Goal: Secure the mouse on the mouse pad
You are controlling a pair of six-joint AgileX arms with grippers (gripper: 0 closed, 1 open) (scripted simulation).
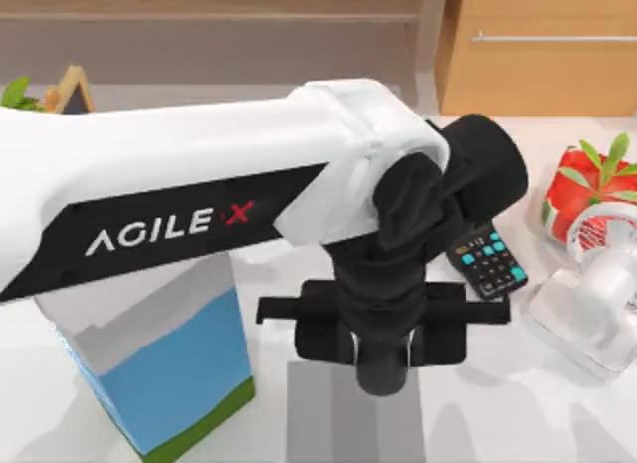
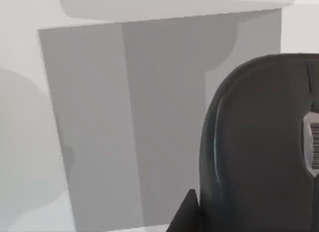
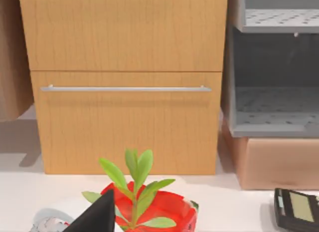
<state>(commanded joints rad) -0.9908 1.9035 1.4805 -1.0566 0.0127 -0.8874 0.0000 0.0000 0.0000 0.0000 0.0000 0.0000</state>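
Left end effector (image 1: 381, 368) above mouse pad (image 2: 129, 127), mouse (image 2: 259, 147) held in it, long axis unclear

— What sort of place is this?
— A rendered office-like room: a white table (image 1: 498, 403) carrying a calculator (image 1: 488, 262) and grey mouse pad (image 2: 129, 122), backed by a wooden drawer cabinet (image 3: 124, 92) and grey shelving (image 3: 274, 67).
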